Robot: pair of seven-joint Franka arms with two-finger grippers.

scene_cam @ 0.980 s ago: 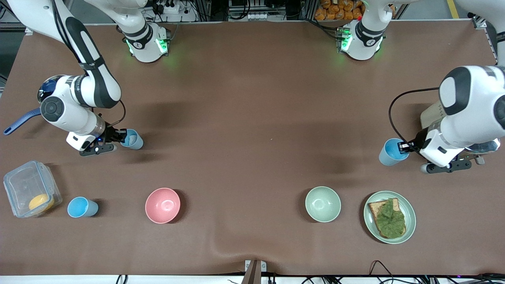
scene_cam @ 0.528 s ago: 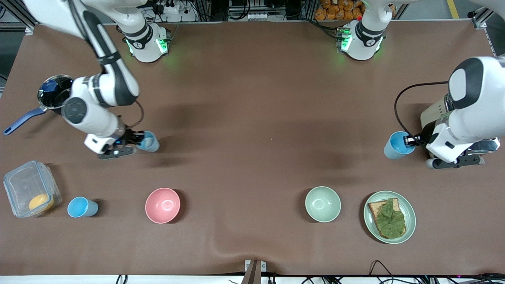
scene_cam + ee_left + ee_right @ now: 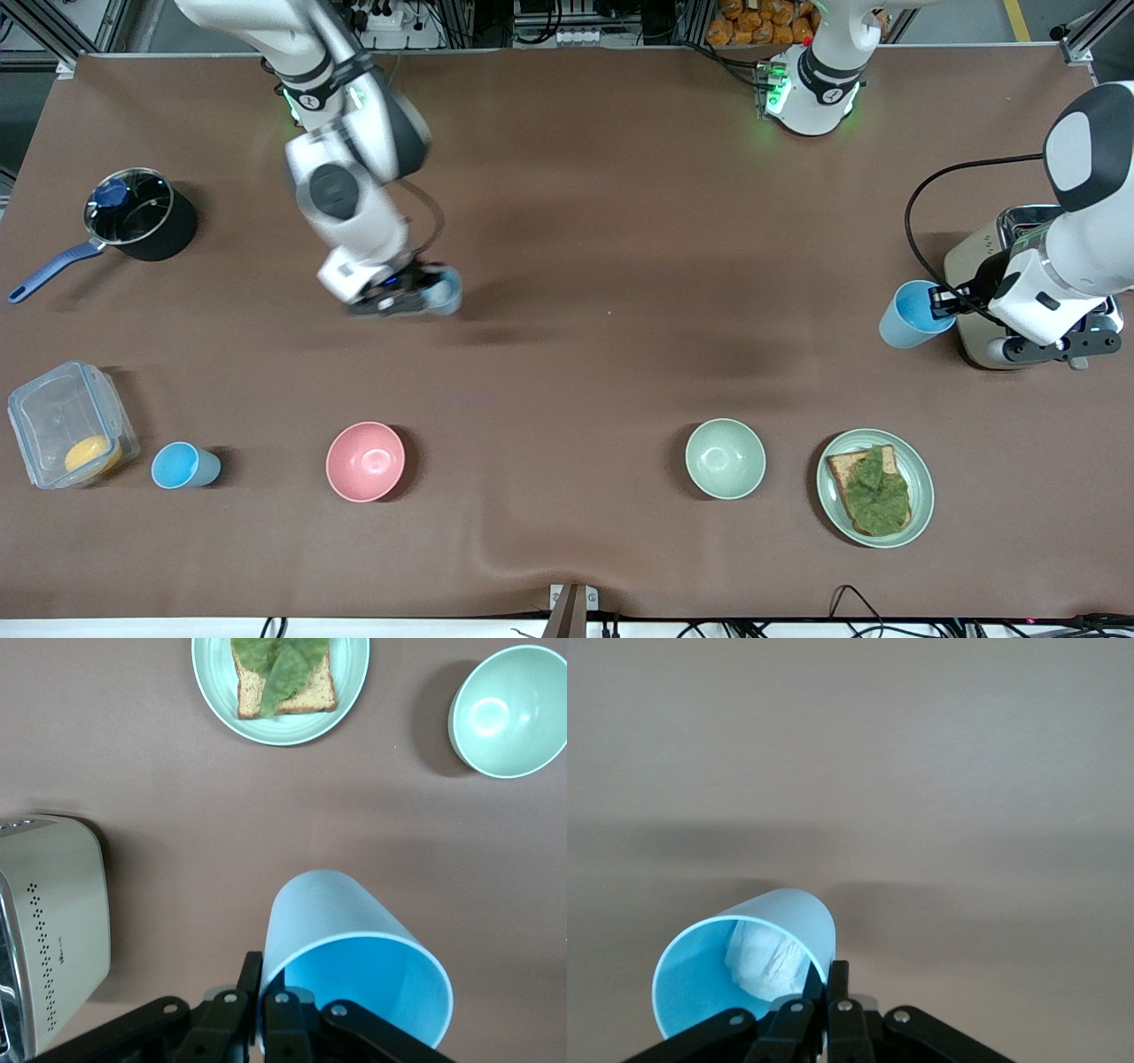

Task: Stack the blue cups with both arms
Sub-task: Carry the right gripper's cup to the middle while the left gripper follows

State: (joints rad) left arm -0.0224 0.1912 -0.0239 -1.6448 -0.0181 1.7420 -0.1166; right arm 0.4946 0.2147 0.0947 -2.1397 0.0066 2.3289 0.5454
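My right gripper [image 3: 423, 291] is shut on the rim of a blue cup [image 3: 443, 291] with a white patch inside [image 3: 764, 955], held over the bare brown table near its middle. In the right wrist view the cup [image 3: 744, 966] hangs from the gripper [image 3: 831, 992]. My left gripper [image 3: 941, 302] is shut on the rim of a second blue cup [image 3: 911, 314], held over the table beside the toaster; the left wrist view shows the cup [image 3: 354, 966] and gripper [image 3: 263, 1005]. A third blue cup [image 3: 183, 465] stands on the table near the front camera, beside the plastic box.
A toaster [image 3: 1010, 257] stands under my left wrist. A pink bowl [image 3: 365, 461], a pale green bowl [image 3: 725, 458] and a plate with toast and lettuce [image 3: 874, 487] lie nearer the front camera. A black saucepan [image 3: 140, 215] and a clear plastic box [image 3: 69, 424] are at the right arm's end.
My right arm has swung with its cup from near the saucepan toward the table's middle. My left gripper has lifted its cup and drawn it back toward the toaster.
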